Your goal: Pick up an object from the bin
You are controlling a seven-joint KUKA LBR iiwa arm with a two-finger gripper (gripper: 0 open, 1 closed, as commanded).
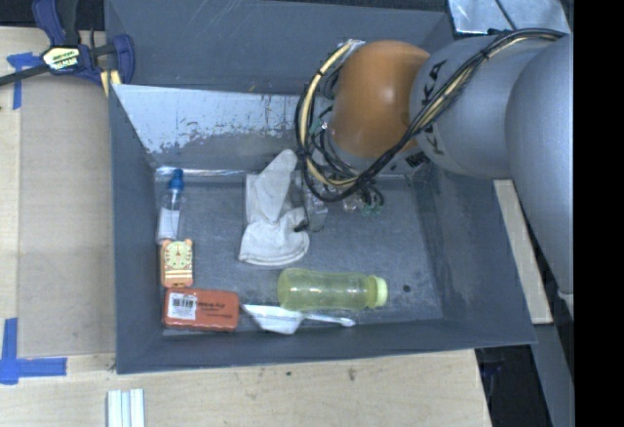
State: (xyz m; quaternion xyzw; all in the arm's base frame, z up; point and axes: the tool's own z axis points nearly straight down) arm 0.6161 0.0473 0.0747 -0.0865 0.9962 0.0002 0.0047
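My gripper [311, 209] hangs low over the middle of the bin, its dark lower part right at the right edge of a crumpled white cloth [268, 213]. Whether it touches the cloth I cannot tell. A pale yellow-green bottle [331, 291] lies on its side just in front of the cloth, toward the bin's near wall. A small white plastic piece [291, 320] rests just in front of the bottle.
Along the bin's left side lie a clear packet with a blue-capped tube [172, 202], a small yellow-orange carton [176, 264] and an orange box with a barcode label [201, 310]. The arm, with its orange cover and cables, spans the bin's right half.
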